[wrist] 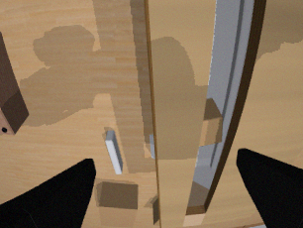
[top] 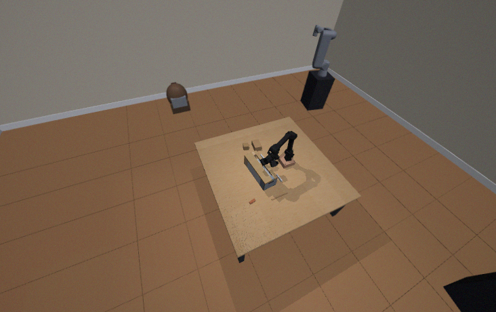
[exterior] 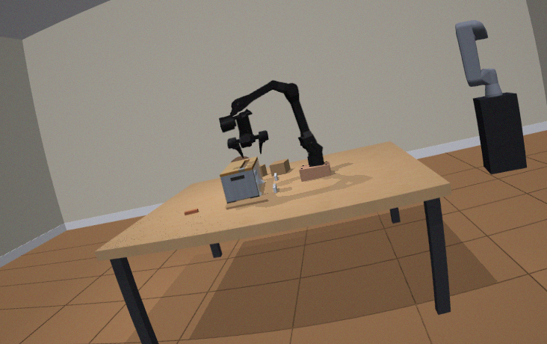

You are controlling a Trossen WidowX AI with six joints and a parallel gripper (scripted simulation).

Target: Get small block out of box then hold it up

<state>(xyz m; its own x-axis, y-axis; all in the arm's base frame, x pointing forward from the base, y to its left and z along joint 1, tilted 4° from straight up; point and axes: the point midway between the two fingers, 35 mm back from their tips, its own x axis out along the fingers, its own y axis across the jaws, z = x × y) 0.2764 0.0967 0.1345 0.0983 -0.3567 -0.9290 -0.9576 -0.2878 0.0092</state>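
The box [top: 257, 175] [exterior: 240, 188] stands on the table, with grey sides and a wooden top. In the wrist view its wooden top strip [wrist: 175, 30] runs beside a long open slot. A tan block-like piece [wrist: 212, 130] shows through the slot; I cannot tell for certain that it is the small block. The shelf and the box's lower inside are mostly hidden. My gripper [exterior: 251, 154] [wrist: 166, 162] is open and empty, pointing down just above the far part of the box top. In the wrist view its fingers lie on either side of the top.
Two brown blocks, a larger one [top: 257, 145] [exterior: 279, 167] and a smaller one [top: 245, 146], stand beyond the box. White bars [top: 279, 178] [exterior: 274, 188] [wrist: 114, 153] stand along its arm side. A thin wooden strip [top: 279, 196] and a small orange piece [top: 252, 201] [exterior: 190, 211] lie near its near end.
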